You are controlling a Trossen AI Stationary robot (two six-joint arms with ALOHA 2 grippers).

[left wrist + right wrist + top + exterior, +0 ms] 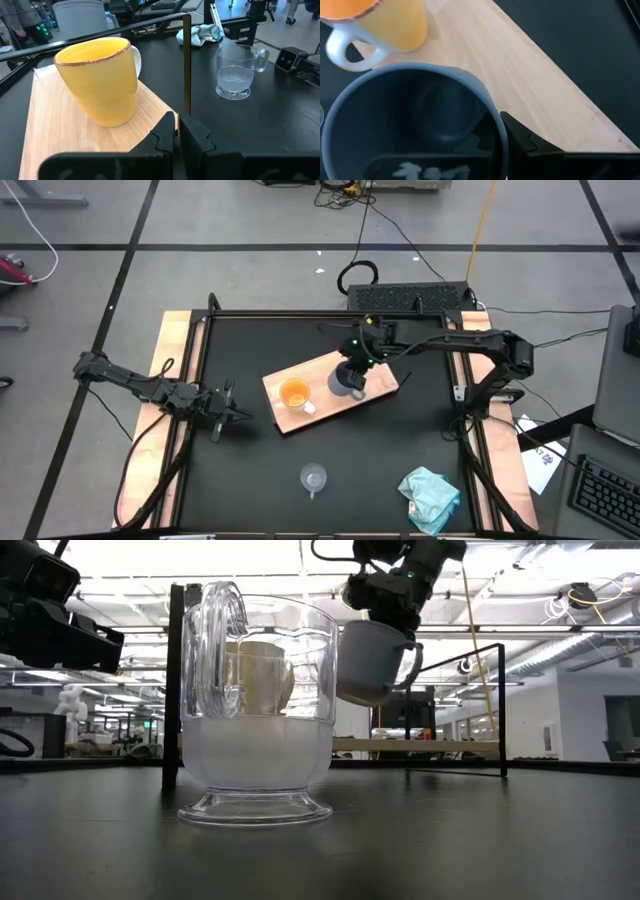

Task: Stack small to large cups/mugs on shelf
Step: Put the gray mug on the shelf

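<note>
Right gripper (pixel 497 125) closest to the lens in its own wrist view: clenched on the rim of the blue-grey mug (pixel 420 115), one finger inside the wall, the other outside. Holds that mug clear of the surface, slightly tilted in the low view, handle toward the right of that picture. Hangs over the wooden board (pixel 325 375), above its right part in the high view, mouth upward and inside dark.

Next outward, on the same board: orange mug (pixel 294 393), upright, standing on the board's left part, white handle pointing toward the front edge of the table. Sits near the lifted mug, not touching it. Lies at a slant across the middle of the black table (pixel 240 470), this board, left end nearer the front.

Farther toward the front edge, well apart from the board: clear glass cup (pixel 314 477), upright on the bare tabletop, handle showing. Fills much of the low view, with the lifted mug behind it.

Off to the front right corner: crumpled pale teal cloth (pixel 432 492), flat on the table.

On the left side: left gripper (pixel 235 417), fingers drawn almost together on nothing, well above the tabletop just beside the board's left end, pointing at the orange mug.
</note>
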